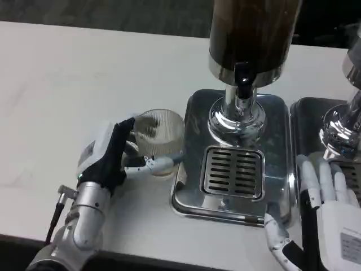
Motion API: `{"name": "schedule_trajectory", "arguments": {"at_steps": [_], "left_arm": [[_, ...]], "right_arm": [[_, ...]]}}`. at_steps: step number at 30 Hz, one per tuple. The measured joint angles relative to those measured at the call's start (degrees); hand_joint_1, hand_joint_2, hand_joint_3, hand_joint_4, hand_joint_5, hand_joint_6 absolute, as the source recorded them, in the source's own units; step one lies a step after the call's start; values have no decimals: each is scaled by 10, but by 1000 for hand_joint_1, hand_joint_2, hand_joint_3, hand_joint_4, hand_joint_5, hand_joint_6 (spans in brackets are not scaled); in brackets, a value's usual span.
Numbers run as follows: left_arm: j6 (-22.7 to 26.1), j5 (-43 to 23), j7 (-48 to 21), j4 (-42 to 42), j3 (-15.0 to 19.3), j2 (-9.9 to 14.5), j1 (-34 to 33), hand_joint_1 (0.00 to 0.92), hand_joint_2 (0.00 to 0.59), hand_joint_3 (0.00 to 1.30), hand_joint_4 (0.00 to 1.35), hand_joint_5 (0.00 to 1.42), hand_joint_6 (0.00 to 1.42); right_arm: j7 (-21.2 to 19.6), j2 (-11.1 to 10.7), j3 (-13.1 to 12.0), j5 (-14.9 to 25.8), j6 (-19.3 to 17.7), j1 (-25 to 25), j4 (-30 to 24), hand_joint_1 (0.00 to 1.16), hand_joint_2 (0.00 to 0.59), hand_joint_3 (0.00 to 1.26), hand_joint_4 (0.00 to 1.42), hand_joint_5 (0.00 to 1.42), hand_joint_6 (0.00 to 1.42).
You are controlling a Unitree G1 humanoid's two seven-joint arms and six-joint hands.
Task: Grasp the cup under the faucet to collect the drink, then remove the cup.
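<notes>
Head view, from my remote seat: my left hand (115, 155) wraps its fingers around a clear ribbed cup (161, 135) standing on the white table (51, 84), just left of the steel drip tray (192, 197). The cup sits beside the tray, not on its slotted grate (233, 172), and left of the dispenser (248, 39) and its black faucet (243, 74). My right hand (330, 197) hovers empty, fingers extended, between this tray and a second tray (307, 110), near a second chrome base (341, 132).
</notes>
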Motion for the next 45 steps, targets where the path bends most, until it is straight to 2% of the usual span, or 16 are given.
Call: {"name": "schedule_trajectory", "arguments": {"at_steps": [11, 18, 24, 28, 35, 40, 45], "left_arm": [[7, 23, 71, 2, -12, 1, 2, 746, 0, 858, 978, 1177, 1269], [7, 27, 105, 2, -17, 1, 2, 738, 0, 880, 1010, 1209, 1316], [6, 27, 112, 2, -19, 1, 2, 704, 0, 882, 1009, 1216, 1352], [-13, 33, 112, -6, -24, 5, 3, 677, 0, 856, 984, 1188, 1346], [-59, 66, 112, -43, -46, 19, 3, 632, 0, 847, 972, 1188, 1358], [-65, 97, 122, -56, -68, 25, 3, 629, 0, 847, 972, 1189, 1359], [-64, 115, 119, -50, -89, 19, -6, 624, 0, 847, 972, 1189, 1361]], "right_arm": [[0, 1, -1, 0, 0, -2, 0, 220, 470, 64, 0, 0, 105], [0, 1, -2, 0, 0, -5, 0, 220, 470, 64, 0, 0, 113], [-1, 1, -2, 0, 0, -9, 0, 220, 470, 64, 0, 0, 120], [-2, -1, -6, 0, 0, -10, 0, 220, 470, 64, 0, 0, 122], [-2, -3, -16, 7, -1, -13, 0, 220, 470, 64, 0, 0, 125], [-5, -3, -17, 9, -1, -13, 0, 220, 470, 64, 0, 0, 126], [-19, 3, -15, 9, -2, -15, 0, 220, 470, 64, 0, 0, 128]]}}
